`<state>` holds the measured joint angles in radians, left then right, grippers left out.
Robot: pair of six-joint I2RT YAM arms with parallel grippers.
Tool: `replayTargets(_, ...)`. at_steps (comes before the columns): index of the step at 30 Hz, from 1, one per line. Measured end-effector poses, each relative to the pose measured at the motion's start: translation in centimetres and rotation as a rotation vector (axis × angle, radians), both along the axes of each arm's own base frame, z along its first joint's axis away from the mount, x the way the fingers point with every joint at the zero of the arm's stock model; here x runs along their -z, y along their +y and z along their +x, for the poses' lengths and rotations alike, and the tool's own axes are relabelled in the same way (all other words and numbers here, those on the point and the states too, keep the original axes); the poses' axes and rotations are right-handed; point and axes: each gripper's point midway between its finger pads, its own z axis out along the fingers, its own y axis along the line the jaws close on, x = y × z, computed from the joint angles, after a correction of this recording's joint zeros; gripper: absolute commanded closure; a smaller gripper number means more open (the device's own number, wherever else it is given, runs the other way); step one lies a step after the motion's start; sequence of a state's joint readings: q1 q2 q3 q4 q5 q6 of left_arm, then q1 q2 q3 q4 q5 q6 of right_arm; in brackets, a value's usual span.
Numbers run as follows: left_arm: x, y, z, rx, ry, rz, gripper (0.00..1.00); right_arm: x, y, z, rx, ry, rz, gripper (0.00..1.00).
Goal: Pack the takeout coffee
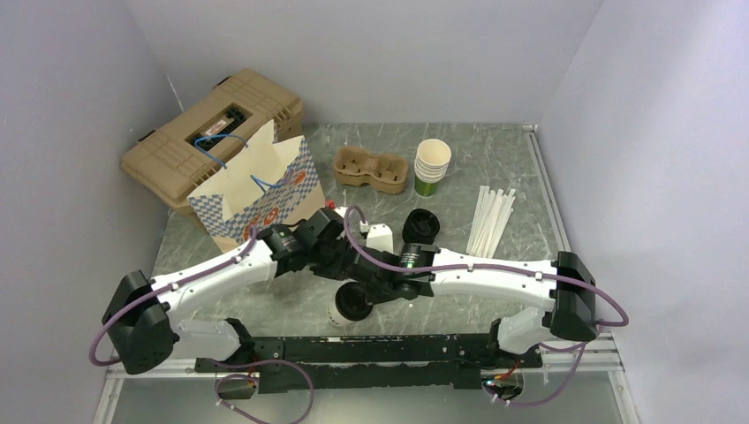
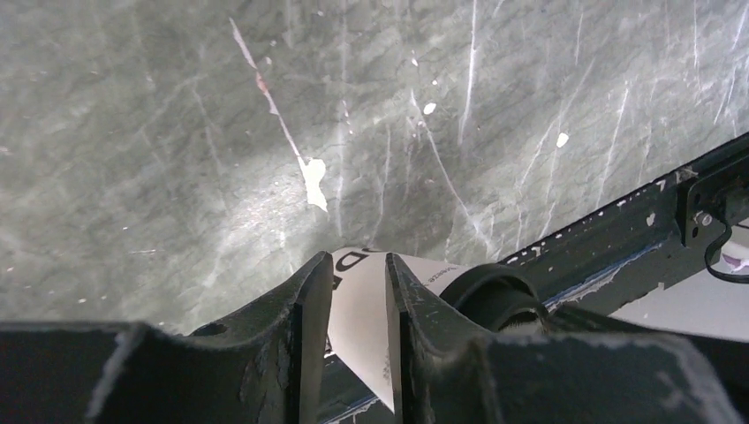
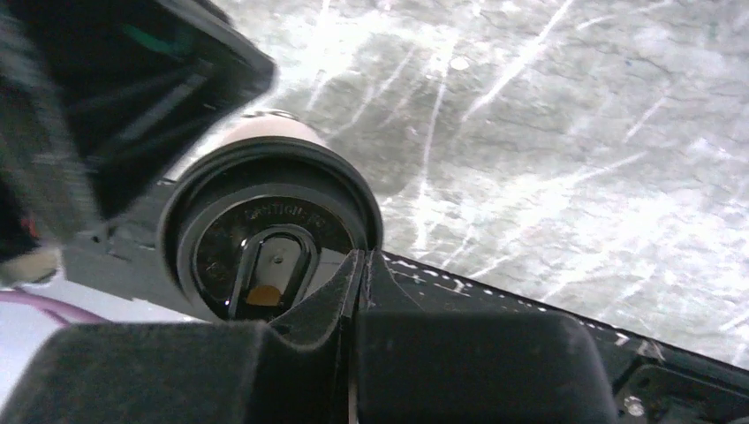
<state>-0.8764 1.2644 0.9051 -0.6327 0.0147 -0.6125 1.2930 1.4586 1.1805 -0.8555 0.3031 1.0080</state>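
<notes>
Left wrist: takeout coffee [image 2: 358, 329] near empty left end effector [image 2: 358, 262]

A: Back left?
B: Toolbox [image 1: 208, 132] is sitting there, with the paper bag [image 1: 261, 190] standing just before it.
A: Back centre?
B: Cup carrier [image 1: 371, 170] is lying right of the bag, and the cup stack [image 1: 431, 166] is standing at its right end.
A: Nearer?
B: Lid stack [image 1: 421, 225] is lying before the cups, with the straws [image 1: 491, 216] to its right. The takeout coffee [image 1: 353, 303] is occupying front centre.
</notes>
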Motion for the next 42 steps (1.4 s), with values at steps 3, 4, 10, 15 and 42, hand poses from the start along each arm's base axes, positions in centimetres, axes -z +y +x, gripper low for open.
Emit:
replayTargets(3,-0.9,0.7,0.6,-0.025,-0.026,0.012,0.62,0.5,-1.0,-0.1,-0.004,-0.001,-0.052,1.0)
replayTargets(4,-1.4,1.1,0.9,-0.038,-0.041,0.013,0.62,0.6,-1.2,-0.1,-0.006,0.001,-0.063,1.0)
replayTargets(10,-4.2,2.8,2.3,-0.097,-0.115,-0.011,0.62,0.7,-1.5,-0.3,-0.019,0.001,-0.079,1.0)
replayTargets(15,-4.6,3.3,2.1,-0.107,-0.121,-0.015,0.62,0.7,-1.1,-0.4,-0.039,-0.004,-0.07,1.0)
replayTargets(42,-1.3,0.8,-7.1,0.168,0.162,-0.094,0.01,1.3,-7.2,-1.6,0.036,-0.044,0.01,0.43)
